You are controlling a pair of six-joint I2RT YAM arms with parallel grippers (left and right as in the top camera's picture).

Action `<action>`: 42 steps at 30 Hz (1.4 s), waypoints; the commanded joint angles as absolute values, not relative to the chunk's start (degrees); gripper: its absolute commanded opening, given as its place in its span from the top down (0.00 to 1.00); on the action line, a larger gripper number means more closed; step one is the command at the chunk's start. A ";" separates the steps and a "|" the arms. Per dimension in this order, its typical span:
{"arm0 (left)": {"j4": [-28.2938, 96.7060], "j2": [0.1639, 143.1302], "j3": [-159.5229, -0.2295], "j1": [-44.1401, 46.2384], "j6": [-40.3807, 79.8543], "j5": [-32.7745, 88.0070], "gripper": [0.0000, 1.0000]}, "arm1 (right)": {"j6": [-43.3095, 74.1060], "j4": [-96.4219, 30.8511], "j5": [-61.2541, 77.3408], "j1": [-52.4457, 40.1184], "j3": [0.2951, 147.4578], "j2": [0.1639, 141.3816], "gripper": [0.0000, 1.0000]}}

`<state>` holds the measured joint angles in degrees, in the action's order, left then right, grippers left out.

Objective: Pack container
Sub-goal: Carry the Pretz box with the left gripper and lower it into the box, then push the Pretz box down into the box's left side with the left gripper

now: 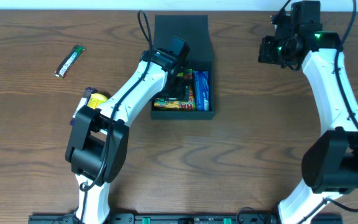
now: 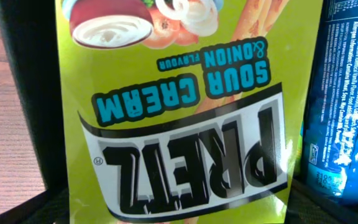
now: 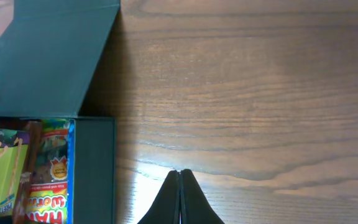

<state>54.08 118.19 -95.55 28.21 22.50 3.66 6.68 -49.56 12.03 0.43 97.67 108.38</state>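
- The container (image 1: 212,87) stands on the wooden table (image 1: 260,137), at the middle of the far side. It is a dark teal-green square box with shallow walls.
- Its lid (image 1: 181,31) is open and lies flat on the table behind the box, joined to the rear wall.
- Several snack packets lie side by side in the box. A blue packet (image 1: 201,90) lies along the right-hand wall.
- The left arm reaches from the near left of the table into the box. The left gripper (image 1: 180,87) is low over the packets, in the left half of the box.
- The left wrist camera is filled by a lime-green Pretz packet (image 2: 179,124), marked sour cream and onion, with the blue packet just beside it.
- Left gripper state: open. Its fingers are hidden under the wrist from above, and only dark shapes show at the lower corners of the wrist view. Whether it grips the Pretz packet cannot be told.
- The right arm is folded back at the far right of the table, well apart from the container.
- Right gripper (image 3: 180,196) state: clenched. The two fingertips meet with nothing between them, above bare wood, to the right of the box.
- A green and silver snack bar (image 1: 70,60) lies tilted on the table at the far left.
- A purple and white bar and a yellow item lie on the table, partly hidden under the left arm.
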 commanded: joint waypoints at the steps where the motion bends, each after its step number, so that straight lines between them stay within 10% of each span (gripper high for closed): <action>1: 54.87 118.06 -96.92 27.59 22.04 2.31 0.07 | 5.50 -49.87 12.29 0.71 97.49 108.90 0.98; 15: 61.36 118.04 -111.70 27.35 19.25 1.39 0.03 | 5.50 -50.59 12.29 0.71 97.49 108.90 0.98; 16: 61.30 118.04 -112.22 27.35 19.22 1.06 0.09 | 5.50 -50.57 12.29 0.71 97.49 108.90 0.98; 20: 59.27 118.13 -112.18 27.51 18.09 2.85 0.93 | 5.50 -50.46 12.27 0.71 97.49 108.90 0.98; 42: 54.54 126.54 -111.79 28.29 12.91 17.82 0.94 | 5.48 -50.22 12.27 0.73 97.49 108.90 0.98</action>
